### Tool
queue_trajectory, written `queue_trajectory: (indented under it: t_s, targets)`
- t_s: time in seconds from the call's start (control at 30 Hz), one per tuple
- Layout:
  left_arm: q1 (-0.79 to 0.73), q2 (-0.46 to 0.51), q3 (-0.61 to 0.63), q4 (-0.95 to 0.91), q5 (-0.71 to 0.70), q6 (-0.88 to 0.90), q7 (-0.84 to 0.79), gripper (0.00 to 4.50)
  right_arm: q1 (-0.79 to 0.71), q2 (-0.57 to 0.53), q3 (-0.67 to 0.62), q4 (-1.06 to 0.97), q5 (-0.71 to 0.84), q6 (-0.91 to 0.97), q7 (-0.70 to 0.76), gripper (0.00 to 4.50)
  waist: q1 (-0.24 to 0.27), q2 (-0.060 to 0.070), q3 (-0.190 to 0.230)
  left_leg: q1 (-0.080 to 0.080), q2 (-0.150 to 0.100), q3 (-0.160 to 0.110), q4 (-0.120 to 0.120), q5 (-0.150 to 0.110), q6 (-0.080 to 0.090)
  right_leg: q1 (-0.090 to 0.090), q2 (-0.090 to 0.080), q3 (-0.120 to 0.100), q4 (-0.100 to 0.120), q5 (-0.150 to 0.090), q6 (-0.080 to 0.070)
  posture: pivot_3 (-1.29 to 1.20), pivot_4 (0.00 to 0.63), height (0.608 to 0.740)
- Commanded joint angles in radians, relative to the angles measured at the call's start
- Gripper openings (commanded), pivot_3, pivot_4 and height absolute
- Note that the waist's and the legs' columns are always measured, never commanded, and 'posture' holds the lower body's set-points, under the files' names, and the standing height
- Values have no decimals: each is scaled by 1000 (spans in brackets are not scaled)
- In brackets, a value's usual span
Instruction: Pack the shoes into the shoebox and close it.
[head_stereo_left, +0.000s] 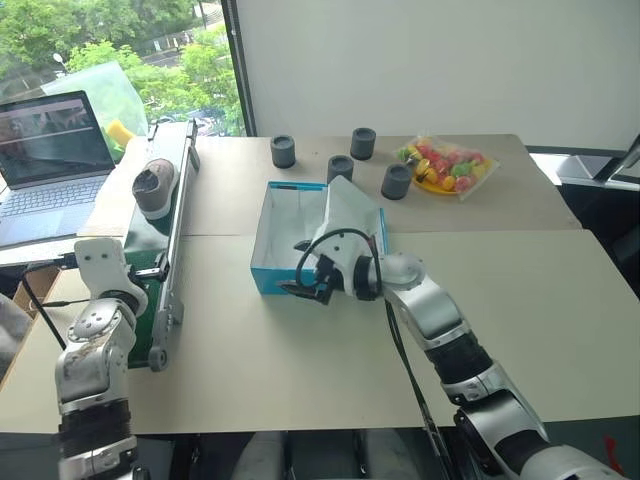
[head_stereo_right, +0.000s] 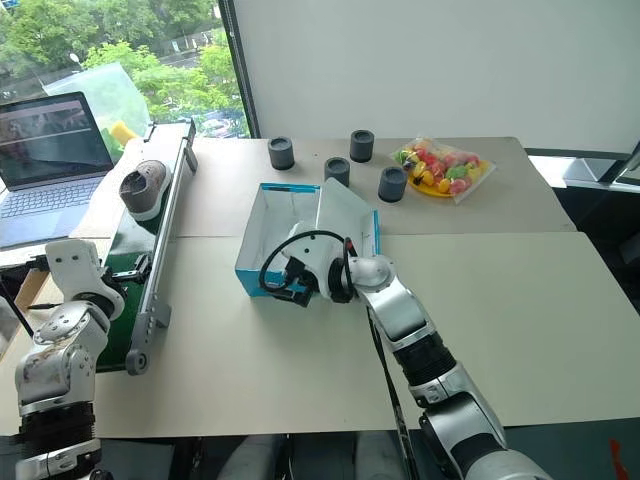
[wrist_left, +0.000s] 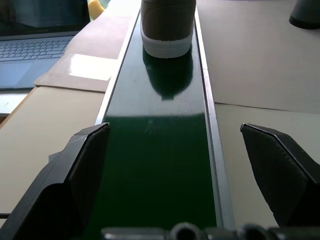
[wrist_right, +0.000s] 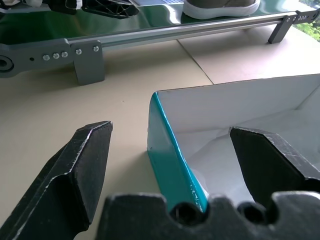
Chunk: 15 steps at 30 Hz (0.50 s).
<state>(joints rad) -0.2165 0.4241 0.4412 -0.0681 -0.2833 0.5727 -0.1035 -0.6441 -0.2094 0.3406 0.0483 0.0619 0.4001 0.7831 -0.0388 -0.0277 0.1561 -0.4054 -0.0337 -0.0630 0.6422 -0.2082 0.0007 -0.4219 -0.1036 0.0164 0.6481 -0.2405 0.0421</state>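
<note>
With both grippers spread wide and empty, the left gripper (wrist_left: 175, 165) faces a grey shoe (head_stereo_left: 153, 186) up the green conveyor (head_stereo_left: 150, 265), left of the open shoebox (head_stereo_left: 290, 215); it looks light, soft-topped, best pinched across its firm sole.

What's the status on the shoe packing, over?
Both grippers open, empty. One shoe on conveyor ahead of left gripper. Right gripper at open shoebox.

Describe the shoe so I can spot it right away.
Find the long green conveyor along the table's left edge, beside the laptop. Near its far end sits one grey shoe with a white sole, the only item on the belt.
</note>
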Motion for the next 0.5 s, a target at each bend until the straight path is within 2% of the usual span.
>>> queue_trajectory:
  t_s: [0.03, 0.5]
  targets:
    - [6, 4, 26, 9, -2, -27, 3, 4500, -7, 10, -15, -49, 18, 2, -8, 4416, 0, 0, 0, 0, 0, 0, 0, 0, 0, 0, 0, 0, 0, 0, 0, 0, 150, 736]
    - [20, -6, 10, 63, 6, -49, 1, 4500, -2, 10, -27, -81, 27, 24, -12, 4416, 2, 0, 0, 0, 0, 0, 0, 0, 0, 0, 0, 0, 0, 0, 0, 0, 150, 736]
